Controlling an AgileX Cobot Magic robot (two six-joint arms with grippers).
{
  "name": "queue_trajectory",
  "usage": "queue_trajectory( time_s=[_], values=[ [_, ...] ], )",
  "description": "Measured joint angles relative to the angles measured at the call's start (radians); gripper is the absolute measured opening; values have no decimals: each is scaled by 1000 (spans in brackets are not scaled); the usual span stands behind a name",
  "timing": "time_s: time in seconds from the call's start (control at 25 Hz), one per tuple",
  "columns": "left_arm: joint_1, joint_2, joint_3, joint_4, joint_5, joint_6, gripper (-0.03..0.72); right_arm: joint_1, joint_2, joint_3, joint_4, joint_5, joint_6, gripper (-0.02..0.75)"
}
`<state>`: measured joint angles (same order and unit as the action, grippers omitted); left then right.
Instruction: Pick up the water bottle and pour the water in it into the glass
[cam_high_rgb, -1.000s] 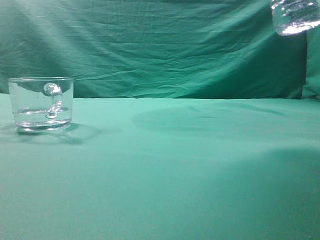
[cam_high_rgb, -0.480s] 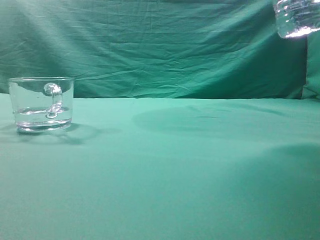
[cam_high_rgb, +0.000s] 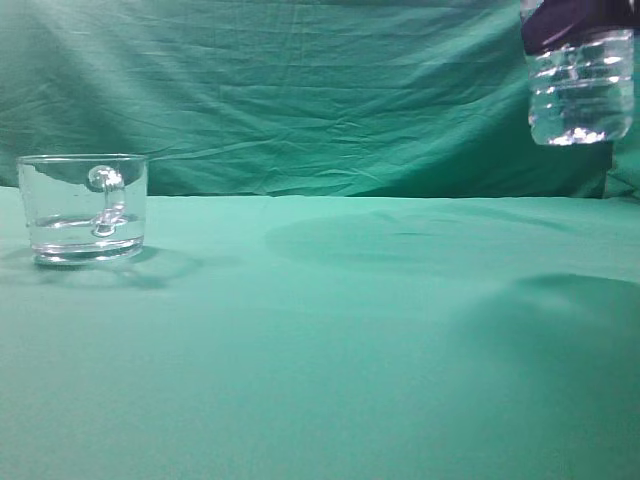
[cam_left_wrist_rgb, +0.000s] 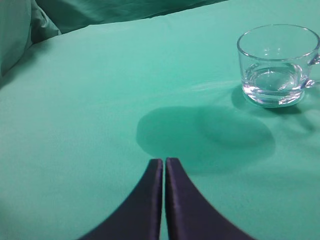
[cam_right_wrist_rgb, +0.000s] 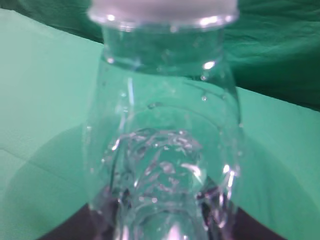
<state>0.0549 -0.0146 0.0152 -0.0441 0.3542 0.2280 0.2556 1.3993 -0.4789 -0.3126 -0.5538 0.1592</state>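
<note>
The glass (cam_high_rgb: 83, 208) stands at the far left of the table, with a shallow layer of water (cam_high_rgb: 80, 232) in it; it also shows at the top right of the left wrist view (cam_left_wrist_rgb: 276, 65). The water bottle (cam_high_rgb: 579, 85) hangs upright in the air at the top right, its ribbed base well above the cloth, far from the glass. My right gripper (cam_high_rgb: 570, 18) is shut on the water bottle, which fills the right wrist view (cam_right_wrist_rgb: 162, 150). My left gripper (cam_left_wrist_rgb: 164, 161) is shut and empty, above the cloth, to the lower left of the glass in its own view.
A green cloth (cam_high_rgb: 330, 340) covers the table and hangs as a wrinkled backdrop (cam_high_rgb: 300, 90). Soft shadows lie on the cloth at the middle and right.
The water bottle has come down: only its base showed at the top right corner before, and now more of its lower body is in view. The glass has not moved.
</note>
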Motion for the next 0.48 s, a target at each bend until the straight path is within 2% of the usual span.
queue_trajectory(
  time_s=[0.28, 0.48],
  values=[
    [0, 0, 0, 0, 0, 0, 0, -2, 208, -15, -5, -202, -35, 267],
    [0, 0, 0, 0, 0, 0, 0, -2, 377, -29, -11, -448, -96, 267]
  ],
)
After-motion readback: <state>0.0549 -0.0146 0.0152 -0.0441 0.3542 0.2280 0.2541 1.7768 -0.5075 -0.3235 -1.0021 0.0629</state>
